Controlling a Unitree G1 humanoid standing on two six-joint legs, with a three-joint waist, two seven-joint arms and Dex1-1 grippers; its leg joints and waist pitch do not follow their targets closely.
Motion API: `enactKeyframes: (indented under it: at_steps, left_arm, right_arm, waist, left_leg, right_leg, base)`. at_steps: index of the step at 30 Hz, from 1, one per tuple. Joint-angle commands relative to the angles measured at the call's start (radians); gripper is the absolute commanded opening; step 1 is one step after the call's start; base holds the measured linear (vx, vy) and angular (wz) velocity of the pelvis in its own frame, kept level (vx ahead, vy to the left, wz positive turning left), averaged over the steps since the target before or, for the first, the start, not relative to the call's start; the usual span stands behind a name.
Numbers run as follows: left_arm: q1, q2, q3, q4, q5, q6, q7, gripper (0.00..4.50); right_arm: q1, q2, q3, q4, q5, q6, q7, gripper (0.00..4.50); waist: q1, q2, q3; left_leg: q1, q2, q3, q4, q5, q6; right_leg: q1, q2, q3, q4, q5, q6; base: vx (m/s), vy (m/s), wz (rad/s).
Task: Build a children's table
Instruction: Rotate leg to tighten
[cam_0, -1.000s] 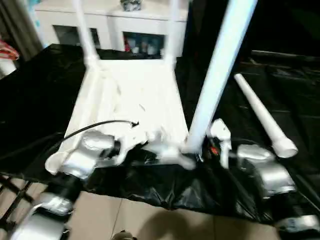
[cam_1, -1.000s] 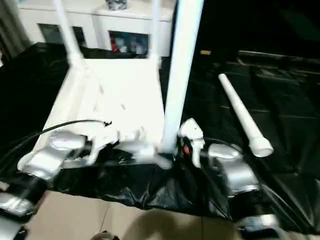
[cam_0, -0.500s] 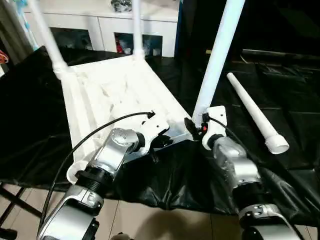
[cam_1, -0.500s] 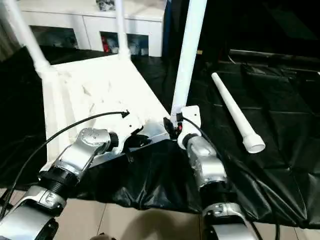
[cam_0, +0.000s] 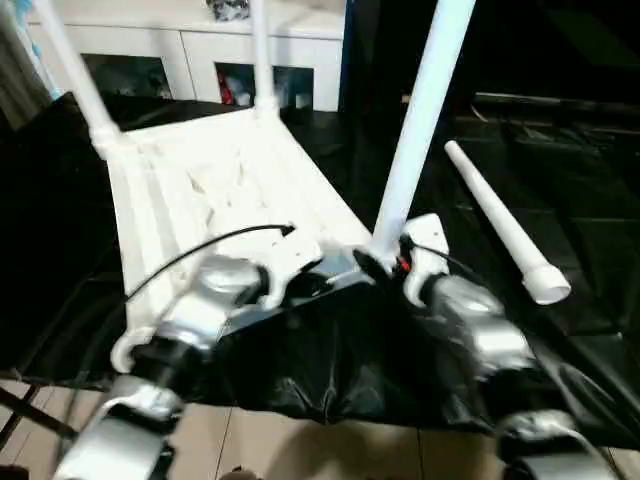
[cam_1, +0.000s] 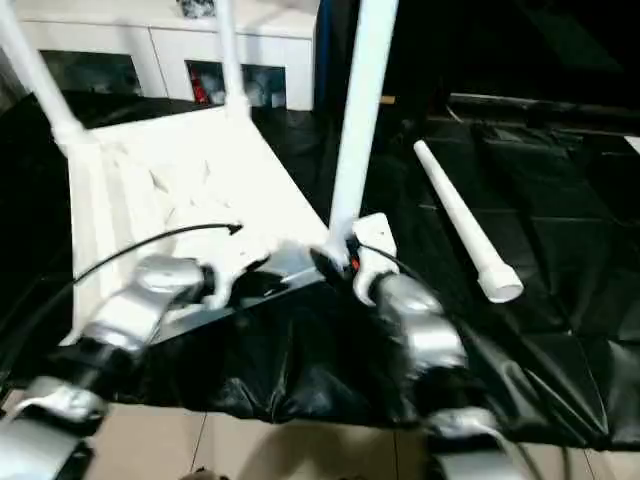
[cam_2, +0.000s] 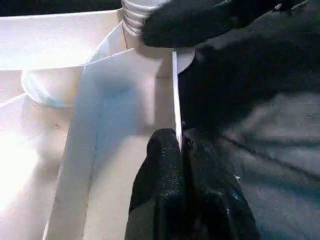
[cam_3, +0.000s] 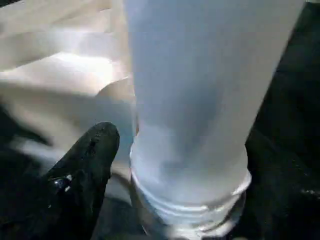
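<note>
The children's table (cam_0: 200, 190) lies upside down on a black cover, ribbed underside up. Two white legs (cam_0: 75, 70) (cam_0: 262, 50) stand in its far corners. A third leg (cam_0: 415, 120) stands in the near right corner socket. Another leg (cam_0: 500, 225) lies loose on the cover to the right. My left gripper (cam_2: 181, 150) is shut on the thin rim of the table top beside that near right corner. My right gripper (cam_0: 385, 262) is open around the threaded base of the third leg, with one finger (cam_3: 87, 160) a little apart from it.
A white cabinet with glass doors (cam_0: 200, 30) stands behind the table. The black cover (cam_0: 560, 180) stretches far to the right and hangs over the near edge above a tiled floor (cam_0: 330, 450).
The whole picture has shifted with the camera. My right gripper's fingers stand wider around the leg's base than before. The left gripper keeps its hold on the rim.
</note>
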Motion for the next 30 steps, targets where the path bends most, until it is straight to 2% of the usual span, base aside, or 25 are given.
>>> enactKeyframes:
  at_steps: [1,2,6,11,13,16,17,20,21,23,25,30]
  left_arm:
    - [-0.009,-0.008,-0.040,-0.035,-0.024,-0.040,-0.058,0.00]
    - [-0.009,-0.001,-0.040,-0.034,-0.026,-0.044,-0.068,0.00]
    - [-0.003,0.034,-0.040,-0.038,-0.044,-0.062,-0.134,0.00]
    - [0.003,0.058,-0.040,-0.042,-0.056,-0.074,-0.181,0.00]
    - [0.008,0.076,-0.039,-0.040,-0.061,-0.083,-0.209,0.00]
    - [0.009,0.082,-0.038,-0.040,-0.067,-0.085,-0.223,0.00]
    - [0.007,0.089,-0.038,-0.035,-0.067,-0.090,-0.238,0.00]
    - [0.006,0.101,-0.040,-0.026,-0.065,-0.100,-0.251,0.00]
    - [0.005,0.105,-0.039,-0.021,-0.064,-0.105,-0.254,0.00]
    - [0.005,0.109,-0.038,-0.016,-0.064,-0.110,-0.257,0.00]
    - [0.004,0.118,-0.038,-0.005,-0.064,-0.119,-0.261,0.00]
    - [0.006,0.122,-0.033,0.012,-0.061,-0.127,-0.256,0.00]
  right_arm:
    - [0.016,-0.002,0.103,-0.037,0.012,-0.016,0.158,3.89]
    - [0.019,-0.016,0.109,-0.045,0.014,-0.019,0.184,3.89]
    - [0.035,-0.082,0.131,-0.089,0.029,-0.026,0.314,3.89]
    - [0.049,-0.121,0.155,-0.120,0.038,-0.032,0.400,3.89]
    - [0.053,-0.139,0.162,-0.132,0.048,-0.031,0.446,3.89]
    - [0.053,-0.144,0.161,-0.143,0.056,-0.027,0.457,3.89]
    - [0.050,-0.147,0.157,-0.149,0.063,-0.020,0.471,3.62]
    - [0.049,-0.150,0.159,-0.150,0.065,-0.012,0.488,3.52]
    - [0.051,-0.151,0.163,-0.151,0.062,-0.013,0.492,3.28]
    - [0.053,-0.152,0.166,-0.152,0.061,-0.013,0.495,3.28]
    - [0.061,-0.155,0.173,-0.162,0.065,-0.008,0.500,3.01]
    - [0.068,-0.152,0.176,-0.166,0.065,-0.001,0.503,2.75]
  waist:
    - [0.006,0.006,-0.063]
    - [0.008,0.003,-0.062]
    - [0.023,0.003,-0.062]
    - [0.038,0.002,-0.063]
    - [0.042,0.005,-0.063]
    - [0.043,0.004,-0.064]
    - [0.044,0.002,-0.065]
    - [0.045,0.001,-0.065]
    - [0.045,0.000,-0.065]
    - [0.047,0.002,-0.066]
    - [0.047,-0.004,-0.064]
    - [0.052,-0.001,-0.065]
  left_leg:
    - [0.001,0.025,-0.004,-0.057,-0.230,0.038]
    - [0.002,0.025,-0.004,-0.058,-0.237,0.037]
    - [0.005,0.029,-0.003,-0.057,-0.245,0.039]
    - [0.005,0.031,-0.004,-0.057,-0.242,0.038]
    - [0.006,0.031,-0.004,-0.056,-0.248,0.036]
    - [0.004,0.030,-0.004,-0.056,-0.247,0.034]
    - [0.004,0.030,-0.004,-0.056,-0.243,0.035]
    - [0.004,0.030,-0.004,-0.055,-0.234,0.036]
    - [0.003,0.029,-0.003,-0.054,-0.232,0.036]
    - [0.004,0.030,-0.004,-0.055,-0.228,0.036]
    - [0.005,0.030,-0.003,-0.055,-0.230,0.036]
    - [0.003,0.029,-0.004,-0.055,-0.230,0.033]
  right_leg:
    - [0.055,-0.078,0.047,-0.068,-0.210,-0.185]
    - [0.056,-0.078,0.046,-0.070,-0.222,-0.186]
    - [0.054,-0.078,0.046,-0.069,-0.245,-0.185]
    - [0.051,-0.080,0.046,-0.068,-0.254,-0.186]
    - [0.050,-0.080,0.046,-0.068,-0.252,-0.186]
    - [0.052,-0.079,0.046,-0.066,-0.241,-0.188]
    - [0.053,-0.079,0.045,-0.066,-0.242,-0.187]
    - [0.052,-0.080,0.045,-0.065,-0.239,-0.187]
    - [0.053,-0.079,0.045,-0.065,-0.240,-0.186]
    - [0.052,-0.080,0.045,-0.065,-0.241,-0.185]
    - [0.052,-0.079,0.045,-0.066,-0.256,-0.178]
    - [0.051,-0.080,0.046,-0.067,-0.276,-0.167]
  base:
    - [0.000,0.000,0.00]
    - [0.000,0.000,0.00]
    - [0.000,0.000,0.00]
    - [0.000,0.000,0.00]
    - [0.000,0.000,0.00]
    - [0.000,0.000,0.00]
    - [0.000,0.000,0.00]
    - [0.000,0.000,0.00]
    - [0.000,0.000,0.00]
    - [0.000,0.000,0.00]
    - [0.000,0.000,0.00]
    - [0.000,0.000,0.00]
